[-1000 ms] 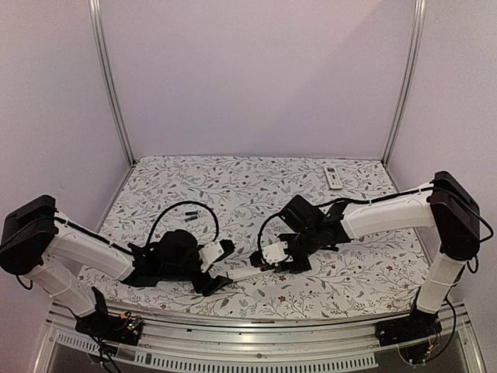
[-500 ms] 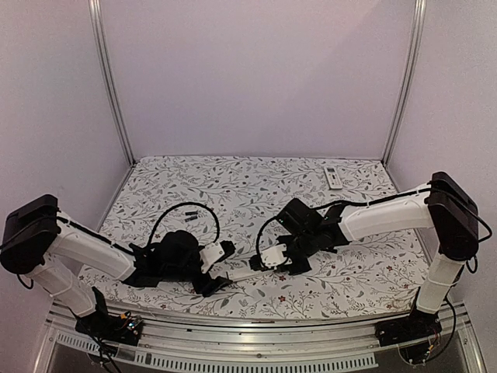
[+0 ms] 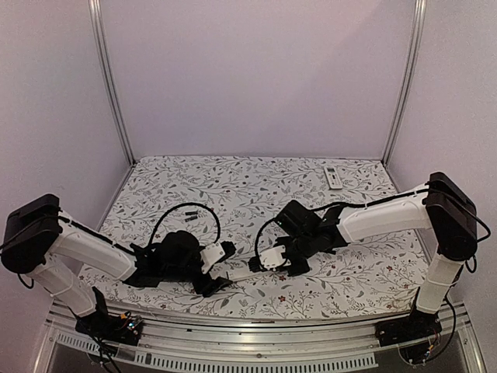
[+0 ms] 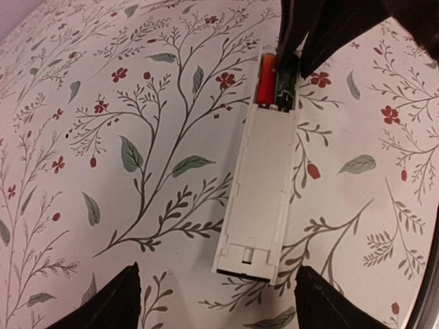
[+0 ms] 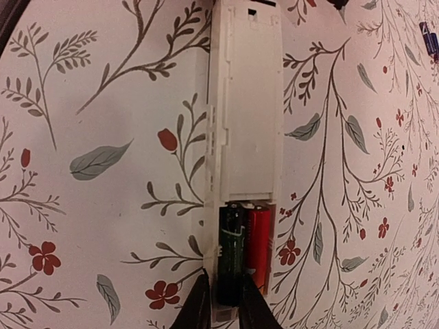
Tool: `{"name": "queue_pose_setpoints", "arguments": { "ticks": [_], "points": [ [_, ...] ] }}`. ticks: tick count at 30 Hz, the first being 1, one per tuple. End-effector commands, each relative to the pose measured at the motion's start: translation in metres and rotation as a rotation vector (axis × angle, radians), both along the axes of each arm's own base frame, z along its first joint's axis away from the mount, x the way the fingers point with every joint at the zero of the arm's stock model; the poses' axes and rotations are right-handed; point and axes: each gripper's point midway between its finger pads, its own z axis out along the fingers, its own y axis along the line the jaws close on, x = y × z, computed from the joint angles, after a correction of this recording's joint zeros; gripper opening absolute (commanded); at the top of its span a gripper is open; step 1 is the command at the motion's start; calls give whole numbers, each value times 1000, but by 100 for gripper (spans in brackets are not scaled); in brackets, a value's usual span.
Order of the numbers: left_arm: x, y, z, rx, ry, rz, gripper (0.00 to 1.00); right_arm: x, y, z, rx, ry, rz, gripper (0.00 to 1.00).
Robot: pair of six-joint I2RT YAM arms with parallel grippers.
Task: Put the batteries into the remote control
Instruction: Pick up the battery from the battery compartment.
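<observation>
At the open end of the remote (image 5: 247,103), the right gripper (image 5: 225,305) pinches the black battery (image 5: 232,253), which lies lengthwise beside the red battery (image 5: 258,240); the left gripper (image 4: 219,301) gapes at the other end.

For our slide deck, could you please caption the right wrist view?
White remote on floral cloth, black battery and red battery in its open bay, jaws straddling the black one.

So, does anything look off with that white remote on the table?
The remote lies face down, open at one end. The black battery reaches further toward the end than the red battery, so it may not be seated; the right gripper straddles that end.
</observation>
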Motion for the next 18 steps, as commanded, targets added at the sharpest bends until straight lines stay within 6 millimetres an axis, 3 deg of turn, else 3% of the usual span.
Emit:
{"name": "queue_pose_setpoints", "arguments": {
  "ticks": [1,11,18],
  "points": [
    [6,-5,2,-2,-17,1,77,-4,-6,-11,-47,11,3,11],
    [6,-5,0,4,-14,-2,77,-3,-5,-1,-56,8,6,1],
    [7,-7,1,3,-15,-6,77,-8,-3,5,-59,18,17,0]
  ]
}}
